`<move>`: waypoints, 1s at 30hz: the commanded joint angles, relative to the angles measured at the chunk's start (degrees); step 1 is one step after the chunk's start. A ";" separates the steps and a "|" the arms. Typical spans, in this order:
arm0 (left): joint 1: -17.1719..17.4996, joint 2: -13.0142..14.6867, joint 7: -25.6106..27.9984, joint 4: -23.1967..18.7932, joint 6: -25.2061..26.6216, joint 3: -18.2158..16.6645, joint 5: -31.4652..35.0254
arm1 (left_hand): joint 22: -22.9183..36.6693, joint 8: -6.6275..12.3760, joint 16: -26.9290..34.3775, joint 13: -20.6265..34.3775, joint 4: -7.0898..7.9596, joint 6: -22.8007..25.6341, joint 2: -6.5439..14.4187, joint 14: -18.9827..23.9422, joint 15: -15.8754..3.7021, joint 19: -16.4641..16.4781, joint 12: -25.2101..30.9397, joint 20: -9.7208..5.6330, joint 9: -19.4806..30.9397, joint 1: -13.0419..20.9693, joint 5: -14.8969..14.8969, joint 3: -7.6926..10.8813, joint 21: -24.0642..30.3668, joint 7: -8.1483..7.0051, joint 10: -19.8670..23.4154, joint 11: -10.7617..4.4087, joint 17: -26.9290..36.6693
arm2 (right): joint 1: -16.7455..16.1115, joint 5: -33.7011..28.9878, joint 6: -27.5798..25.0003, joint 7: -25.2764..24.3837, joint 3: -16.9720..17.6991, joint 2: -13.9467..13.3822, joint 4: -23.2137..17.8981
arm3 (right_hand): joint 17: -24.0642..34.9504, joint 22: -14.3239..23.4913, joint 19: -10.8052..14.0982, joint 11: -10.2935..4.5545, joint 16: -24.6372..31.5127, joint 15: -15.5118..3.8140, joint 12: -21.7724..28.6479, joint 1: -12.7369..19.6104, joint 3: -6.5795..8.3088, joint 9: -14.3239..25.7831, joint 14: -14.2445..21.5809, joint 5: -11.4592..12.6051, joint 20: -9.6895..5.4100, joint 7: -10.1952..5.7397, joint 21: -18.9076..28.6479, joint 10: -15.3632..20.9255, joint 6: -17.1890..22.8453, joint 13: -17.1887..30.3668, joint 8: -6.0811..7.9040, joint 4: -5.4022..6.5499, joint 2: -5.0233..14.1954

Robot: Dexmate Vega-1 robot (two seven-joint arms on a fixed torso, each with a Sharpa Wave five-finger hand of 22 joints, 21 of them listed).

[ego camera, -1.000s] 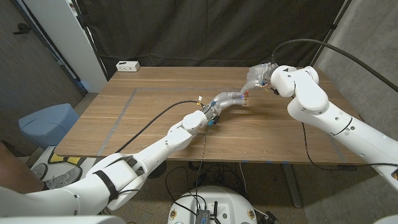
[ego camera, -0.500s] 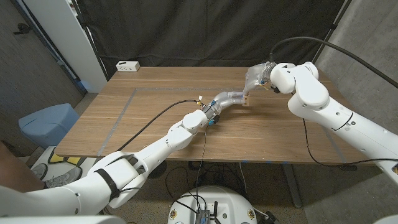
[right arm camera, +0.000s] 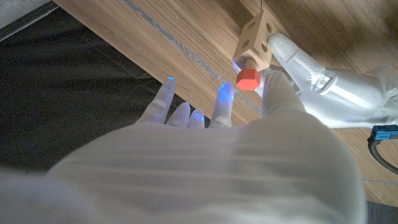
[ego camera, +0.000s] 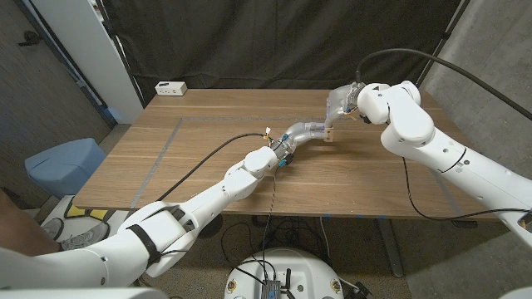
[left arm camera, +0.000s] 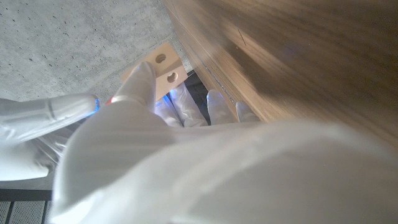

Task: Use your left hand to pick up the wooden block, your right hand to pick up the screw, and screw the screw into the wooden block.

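Note:
The wooden block (ego camera: 329,134) is a small pale cube with round holes, held off the table past its middle. My left hand (ego camera: 301,133) grips it from the side. In the right wrist view the block (right arm camera: 255,34) has the screw (right arm camera: 249,79) sticking out of one hole, its red head toward my right hand (right arm camera: 205,155). That hand's thumb and one finger are open beside the red head, and the other fingers are spread. In the head view my right hand (ego camera: 342,101) hangs just behind the block. The left wrist view shows the block (left arm camera: 163,65) at my left hand's (left arm camera: 186,162) fingertips.
A white box (ego camera: 170,88) sits at the table's back left corner. Grey tape lines (ego camera: 166,141) mark a rectangle across most of the table. A black cable (ego camera: 208,158) runs along my left arm. A blue bin (ego camera: 62,162) stands on the floor left of the table.
My right forearm and wrist have swung a little to the left while the hand stays at the screw. The left hand and the block have not moved.

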 commanded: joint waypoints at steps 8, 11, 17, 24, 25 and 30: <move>0.38 0.38 0.17 -1.03 0.34 0.07 0.17 | 0.23 0.49 -0.04 0.20 0.20 1.72 0.52 0.43 -2.39 0.34 0.47 0.18 0.18 0.26 0.29 0.54 0.44 0.98 0.15 -0.15 0.15 | -0.36 -3.52 0.60 0.98 -0.03 1.70 0.60 | 0.09 0.16 0.21 -0.09 0.77 -0.60 0.75 2.13 1.47 0.08 0.96 -0.44 -0.36 -0.49 0.33 1.70 2.96 0.05 1.44 0.19 0.09; 0.49 0.42 0.15 -1.24 0.47 0.09 0.14 | 0.23 0.51 -0.02 0.20 0.20 1.77 0.54 0.44 -2.40 0.34 0.47 0.18 0.18 0.25 0.29 0.56 0.44 1.02 0.15 -0.15 0.16 | -0.76 -3.89 0.48 0.92 0.17 1.84 0.50 | 0.12 0.17 0.34 -0.35 0.85 -0.75 0.85 2.61 1.81 0.08 1.20 -0.47 -0.58 -0.72 0.38 2.08 3.90 0.04 1.85 0.27 0.14; 0.71 0.57 0.29 -1.73 0.69 0.14 0.22 | 0.23 0.54 -0.02 0.18 0.19 1.83 0.52 0.44 -2.42 0.34 0.46 0.17 0.17 0.23 0.29 0.56 0.43 0.97 0.15 -0.16 0.16 | -1.57 -4.26 0.56 0.57 0.77 1.82 0.16 | 0.16 0.17 0.62 -0.66 1.04 -1.14 1.04 3.17 2.29 0.29 1.73 -0.55 -0.91 -0.53 0.47 2.83 5.20 0.02 2.55 0.43 0.24; 0.94 0.72 0.51 -2.29 0.92 0.17 0.33 | 0.23 0.50 0.00 0.19 0.17 1.74 0.53 0.47 -2.43 0.34 0.48 0.17 0.17 0.25 0.29 0.58 0.43 0.91 0.19 -0.15 0.16 | -2.27 -4.69 0.54 0.39 1.30 1.91 -0.01 | 0.21 0.18 0.89 -0.80 1.15 -1.42 1.16 3.73 2.81 0.59 2.18 -0.64 -1.25 -0.58 0.53 3.57 7.35 0.01 3.68 0.58 0.34; 0.97 0.71 0.54 -2.35 0.97 0.16 0.30 | 0.23 0.50 0.00 0.19 0.18 1.75 0.53 0.46 -2.44 0.33 0.48 0.14 0.17 0.25 0.29 0.58 0.43 0.92 0.19 -0.15 0.16 | -2.41 -4.64 0.59 0.26 1.43 1.88 -0.06 | 0.21 0.18 0.97 -0.84 1.18 -1.45 1.18 3.81 2.89 0.61 2.28 -0.65 -1.31 -0.69 0.55 3.70 7.51 0.01 3.77 0.59 0.36; 0.96 0.63 0.58 -2.35 1.00 0.24 0.37 | 0.23 0.52 0.01 0.20 0.19 1.80 0.53 0.49 -2.44 0.33 0.50 0.15 0.17 0.21 0.29 0.60 0.43 1.04 0.22 -0.15 0.16 | -2.82 -4.72 0.73 -0.05 1.82 1.84 -0.15 | 0.22 0.18 1.08 -1.01 1.26 -1.65 1.31 4.11 3.14 0.70 2.61 -0.68 -1.40 -0.59 0.56 4.28 8.14 0.00 4.14 0.61 0.37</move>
